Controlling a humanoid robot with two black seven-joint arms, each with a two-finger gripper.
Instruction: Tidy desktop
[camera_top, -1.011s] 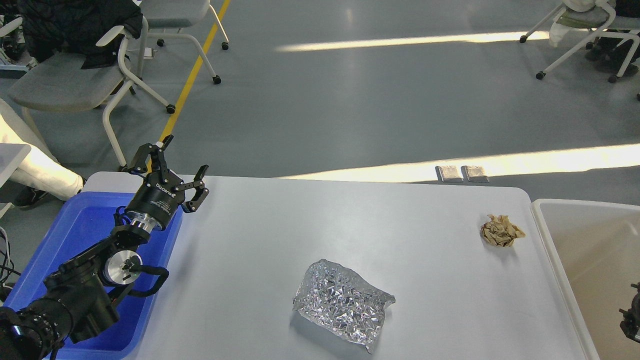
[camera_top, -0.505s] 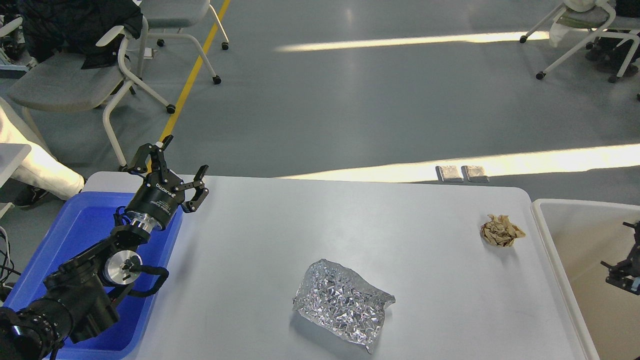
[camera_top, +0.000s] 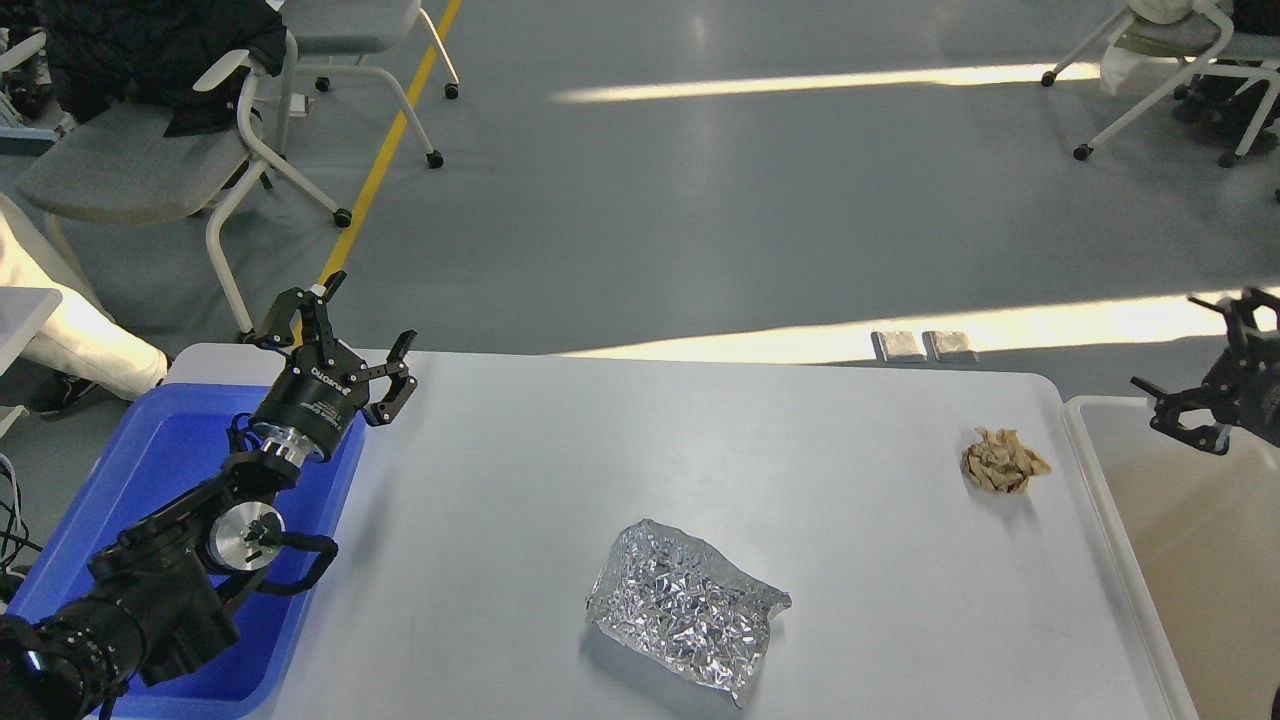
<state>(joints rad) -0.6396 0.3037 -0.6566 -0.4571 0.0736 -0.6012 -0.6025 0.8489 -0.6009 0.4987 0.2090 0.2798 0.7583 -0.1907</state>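
Note:
The white desktop (camera_top: 560, 450) fills the middle of the head view. A crumpled silver foil bag (camera_top: 685, 605) lies on it near the front centre. A crumpled brown paper ball (camera_top: 1000, 461) lies near its right edge. My left gripper (camera_top: 373, 310) is open and empty, held above the desktop's back left corner beside the blue tray. My right gripper (camera_top: 1168, 342) is open and empty at the right edge of the view, above the back of the beige bin, to the right of the paper ball and apart from it.
A blue plastic tray (camera_top: 150, 460) stands at the desktop's left side under my left arm. A beige bin (camera_top: 1190, 540) stands against its right side. Office chairs (camera_top: 150, 150) stand on the grey floor behind. Two small grey blocks (camera_top: 925, 346) lie on the floor.
My right gripper has risen from the lower right edge, over the beige bin, to the bin's back end. The left arm, foil bag and paper ball have not moved.

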